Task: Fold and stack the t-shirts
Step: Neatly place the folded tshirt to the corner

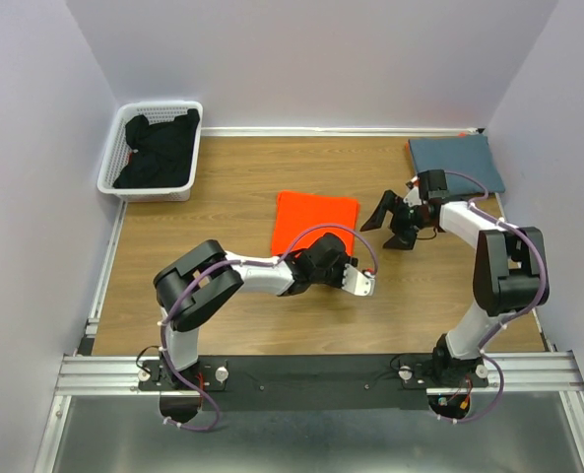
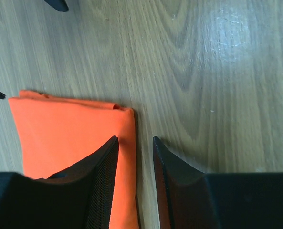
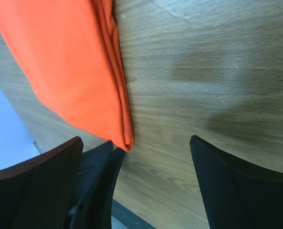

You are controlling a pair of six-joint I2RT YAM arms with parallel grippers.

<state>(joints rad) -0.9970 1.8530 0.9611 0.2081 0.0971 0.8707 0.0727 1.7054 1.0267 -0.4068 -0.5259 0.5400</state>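
Observation:
The orange t-shirt [image 1: 314, 219] lies folded in a flat rectangle at the middle of the table. My left gripper [image 1: 333, 258] points down at its near right corner. In the left wrist view the jaws [image 2: 135, 139] stand narrow but apart: one finger over the orange cloth [image 2: 65, 138], the other over bare wood, with the shirt's edge flat between them. The blue-grey t-shirt [image 1: 456, 163] lies folded at the back right. My right gripper [image 1: 388, 229] hovers wide open just right of the orange shirt [image 3: 69, 71], empty [image 3: 136, 139]. The left fingers [image 3: 100, 167] show beside that shirt's corner.
A white basket [image 1: 111, 163] holding dark clothes stands at the back left corner. Walls close in the table on the left, back and right. The metal rail [image 1: 311, 372] with both arm bases runs along the near edge.

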